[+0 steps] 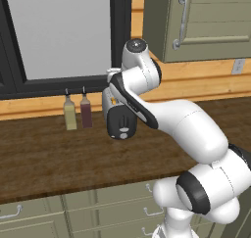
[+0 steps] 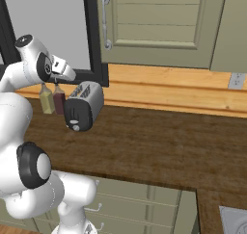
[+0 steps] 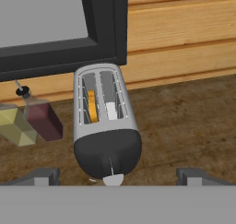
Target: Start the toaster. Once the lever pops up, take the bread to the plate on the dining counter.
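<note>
The toaster [image 3: 107, 126] is silver with a rounded black end panel and a white knob, and it stands on the dark wood counter below the window. An orange-tan edge of the bread [image 3: 92, 106] sticks up in its left slot, and a pale piece [image 3: 111, 110] sits in the right slot. My gripper [image 3: 118, 176] hangs open above and just in front of the black end, its fingertips [image 3: 42, 176] spread wider than the toaster. From the base, the toaster [image 2: 84, 105] sits under my hand [image 2: 62, 69], and my forearm hides part of the toaster [image 1: 120, 120]. The plate and the dining counter are out of view.
A yellow bottle [image 3: 16, 126] and a dark red bottle [image 3: 44, 119] stand against the wall left of the toaster. A black window frame [image 2: 96, 45] and a wooden backsplash rise behind. Bare counter top [image 2: 159, 141] stretches right. Wall cabinets [image 2: 159, 21] hang above.
</note>
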You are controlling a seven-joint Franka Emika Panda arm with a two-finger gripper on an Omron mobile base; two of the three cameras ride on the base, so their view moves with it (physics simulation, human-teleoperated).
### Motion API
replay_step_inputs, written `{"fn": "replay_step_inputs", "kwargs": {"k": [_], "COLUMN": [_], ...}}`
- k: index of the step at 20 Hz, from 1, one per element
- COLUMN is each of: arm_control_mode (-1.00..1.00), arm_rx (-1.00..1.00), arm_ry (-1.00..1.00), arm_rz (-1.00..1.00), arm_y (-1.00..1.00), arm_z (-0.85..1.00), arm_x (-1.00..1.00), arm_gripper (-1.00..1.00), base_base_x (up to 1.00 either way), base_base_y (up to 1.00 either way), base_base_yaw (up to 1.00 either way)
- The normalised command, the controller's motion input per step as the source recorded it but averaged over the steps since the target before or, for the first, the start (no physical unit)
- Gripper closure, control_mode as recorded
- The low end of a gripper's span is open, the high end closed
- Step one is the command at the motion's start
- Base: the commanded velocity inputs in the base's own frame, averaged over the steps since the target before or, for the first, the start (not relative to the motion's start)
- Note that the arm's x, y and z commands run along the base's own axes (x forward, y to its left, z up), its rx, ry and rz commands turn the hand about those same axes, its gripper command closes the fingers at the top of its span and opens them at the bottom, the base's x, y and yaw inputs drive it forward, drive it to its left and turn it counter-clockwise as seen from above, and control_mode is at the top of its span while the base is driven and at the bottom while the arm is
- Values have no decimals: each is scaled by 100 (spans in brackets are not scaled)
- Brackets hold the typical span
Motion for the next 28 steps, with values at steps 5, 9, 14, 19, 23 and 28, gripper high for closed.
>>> {"fn": "replay_step_inputs", "kwargs": {"k": [5,9,14,19,23,28], "arm_control_mode": [-100,-100,-100,-100,-100,-100], "arm_rx": [0,0,0,0,0,0], "arm_ry": [0,0,0,0,0,0], "arm_rz": [0,0,0,0,0,0], "arm_y": [0,0,0,0,0,0], "arm_z": [0,0,0,0,0,0], "arm_x": [0,0,0,0,0,0], "arm_gripper": [-100,-100,-100,-100,-100,-100], "base_base_x": [0,0,0,0,0,0], "base_base_y": [0,0,0,0,0,0], "base_base_yaw": [0,0,0,0,0,0]}}
